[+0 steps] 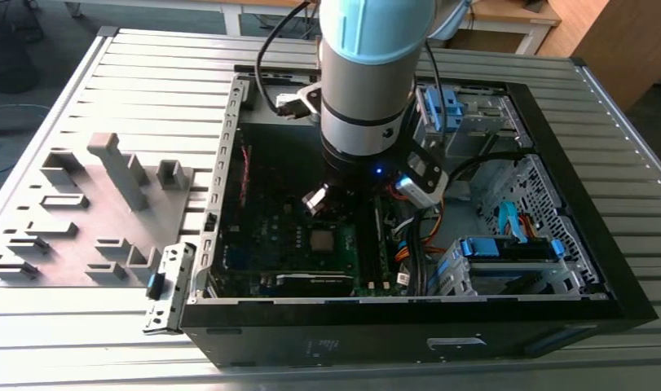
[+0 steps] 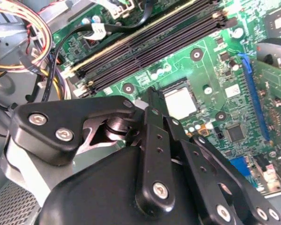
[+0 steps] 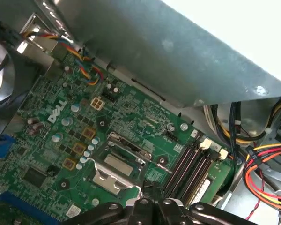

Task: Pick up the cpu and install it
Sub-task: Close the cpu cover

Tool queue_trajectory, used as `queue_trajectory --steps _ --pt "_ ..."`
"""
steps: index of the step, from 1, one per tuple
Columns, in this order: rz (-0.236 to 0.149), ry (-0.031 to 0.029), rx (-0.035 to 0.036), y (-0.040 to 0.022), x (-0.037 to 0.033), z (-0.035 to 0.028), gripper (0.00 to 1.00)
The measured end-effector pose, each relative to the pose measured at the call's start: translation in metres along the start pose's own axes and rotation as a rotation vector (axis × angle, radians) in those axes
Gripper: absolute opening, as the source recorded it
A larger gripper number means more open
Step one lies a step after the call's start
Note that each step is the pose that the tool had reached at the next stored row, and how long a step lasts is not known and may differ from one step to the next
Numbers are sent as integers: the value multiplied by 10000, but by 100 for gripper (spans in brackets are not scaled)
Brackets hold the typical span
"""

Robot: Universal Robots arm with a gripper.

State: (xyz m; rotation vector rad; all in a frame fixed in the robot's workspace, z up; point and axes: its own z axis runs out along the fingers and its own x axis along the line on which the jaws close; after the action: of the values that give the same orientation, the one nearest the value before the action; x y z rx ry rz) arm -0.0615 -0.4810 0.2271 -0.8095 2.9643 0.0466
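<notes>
Your cpu (image 2: 180,102) lies flat in its socket on the green board (image 2: 210,70), silver top up. It is below the tip of the end effector (image 2: 152,101) and just ahead of it, close but not touching. A metal frame (image 3: 107,182) surrounds the chip; I can't tell from here whether that frame is latched down or only resting. The end effector looks pinched narrow, with its fingers together and nothing between them, so you are carrying nothing.

My read is that the chip is seated and you are at the tail of the install step, hovering low over the socket. Any move from here calls for a straight vertical path with no sideways drift, since a socket like this is unlikely to forgive a scrape.

Just beside the end effector, on the side away from the chip, run the black memory slots (image 2: 150,42). Farther out are bundles of coloured wires (image 3: 267,164), near enough to snag a finger link. The walls of the open computer case (image 1: 308,326) hem the arm (image 1: 363,73) in all round.

The case rests on a slatted metal worktop (image 1: 112,90). A grey tray of blocks (image 1: 91,204) sits well off to one side of the end effector, outside the case. Past the worktop you can make out floor and wooden furniture (image 1: 613,41).
</notes>
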Motion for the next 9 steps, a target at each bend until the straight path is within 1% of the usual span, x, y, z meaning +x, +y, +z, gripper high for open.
queue_trajectory --steps 5,9 --pt "-66 2 -4 -19 5 -1 12" --pt "-85 0 -7 -39 -26 3 12"
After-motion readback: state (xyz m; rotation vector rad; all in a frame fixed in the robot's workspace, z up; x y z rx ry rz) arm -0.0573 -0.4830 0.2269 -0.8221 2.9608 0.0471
